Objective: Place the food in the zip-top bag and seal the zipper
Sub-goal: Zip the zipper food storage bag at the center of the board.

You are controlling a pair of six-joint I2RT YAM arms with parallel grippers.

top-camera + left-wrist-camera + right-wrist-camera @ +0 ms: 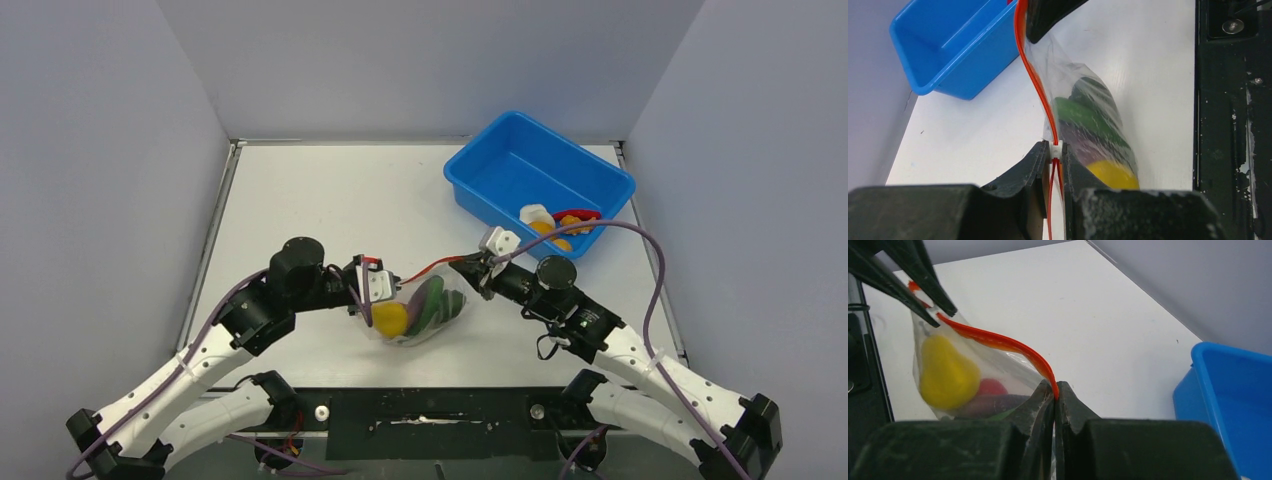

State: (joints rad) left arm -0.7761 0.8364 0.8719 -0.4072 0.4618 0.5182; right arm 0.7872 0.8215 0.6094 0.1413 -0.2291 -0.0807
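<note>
The clear zip-top bag [425, 312] hangs between both grippers over the table, holding food: a yellow piece [391, 319], green pieces [432, 297], a purple piece [1088, 148] and a red piece [992, 387]. Its red-orange zipper [432, 267] runs from one gripper to the other. My left gripper [1057, 148] is shut on the zipper's small white slider [1057, 149] at the bag's left end. My right gripper [1055, 391] is shut on the zipper's other end [1052, 382]. More food [556, 223] lies in the blue tub.
The blue tub [500, 165] stands at the back right of the white table [300, 200], close behind my right arm. Grey walls enclose the table on three sides. A black mounting plate [430, 410] runs along the near edge.
</note>
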